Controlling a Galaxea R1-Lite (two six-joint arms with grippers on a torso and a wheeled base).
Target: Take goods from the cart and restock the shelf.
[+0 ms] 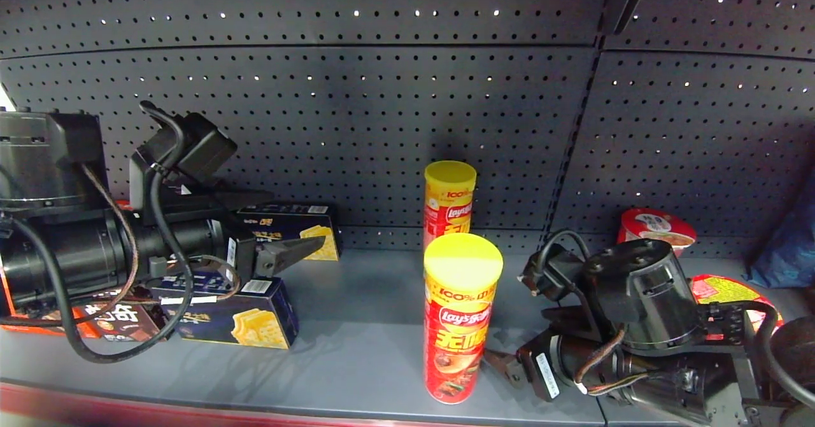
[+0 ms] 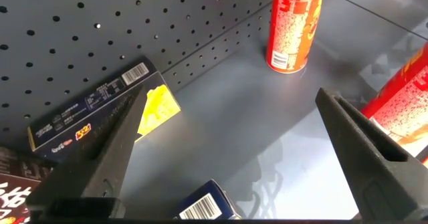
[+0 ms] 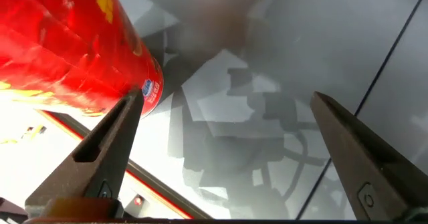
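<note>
Two red chip cans with yellow lids stand upright on the grey shelf [image 1: 356, 325], one at the back [image 1: 449, 201] and one near the front edge [image 1: 460, 315]. My right gripper [image 1: 516, 335] sits low just right of the front can [image 3: 67, 50], open [image 3: 226, 100] with nothing between its fingers. My left gripper [image 1: 296, 220] hangs open over the shelf's left part, between two dark blue cracker boxes, one at the back [image 1: 290, 223] and one in front [image 1: 242, 315]. In the left wrist view the open left gripper [image 2: 231, 93] holds nothing; the back box [image 2: 100, 114], back can [image 2: 291, 27] and front can [image 2: 401, 97] lie beyond it.
A pegboard wall [image 1: 356, 109] closes the back. An orange and dark box [image 1: 108, 322] lies at the far left. Two red cup-noodle bowls [image 1: 656, 226] [image 1: 726, 290] and a blue bag [image 1: 789, 242] sit at the right. Bare shelf lies between the boxes and the cans.
</note>
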